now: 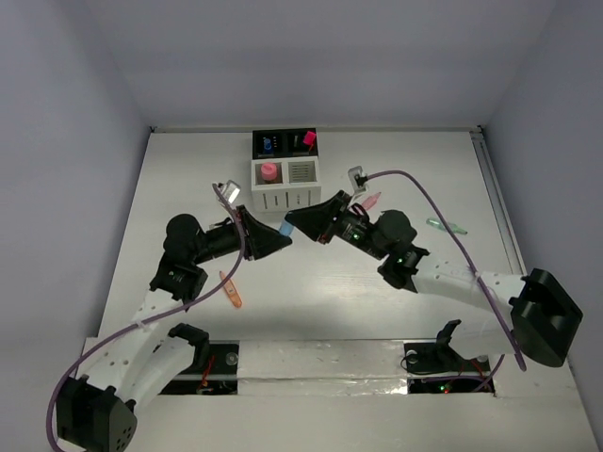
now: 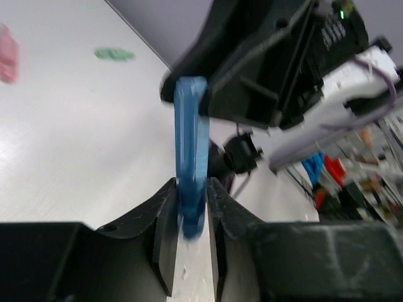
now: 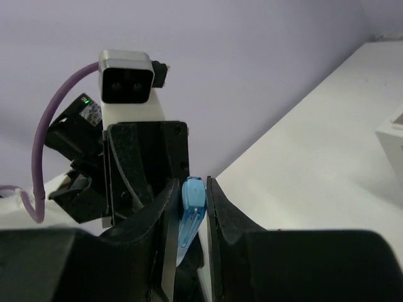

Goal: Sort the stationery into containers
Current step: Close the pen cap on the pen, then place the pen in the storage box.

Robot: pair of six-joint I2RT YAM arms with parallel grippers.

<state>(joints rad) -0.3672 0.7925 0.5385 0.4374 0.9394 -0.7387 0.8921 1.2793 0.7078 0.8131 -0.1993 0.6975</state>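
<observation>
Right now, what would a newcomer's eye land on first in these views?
The blue pen bridging both arms' jaws at mid-table, just in front of the cup block. Next, the pink-capped item standing in the left white cup, and the orange pen lying loose beside the left arm.

containers (image 1: 285,198): block of four cups, far middle of table (image 1: 188,179), two behind, two in front
front-left item (image 1: 269,171): stands in front-left cup
back-left item (image 1: 268,145): in back-left cup
back-right item (image 1: 307,139): in back-right cup
held pen (image 1: 285,229): above table, just before the block, between left gripper (image 1: 282,238) and right gripper (image 1: 290,221), both clamped on it
near-left pen (image 1: 231,290): on table beside left arm
middle-right pen (image 1: 373,201): right of block, behind right arm
far-right pen (image 1: 447,226): well right, apart
</observation>
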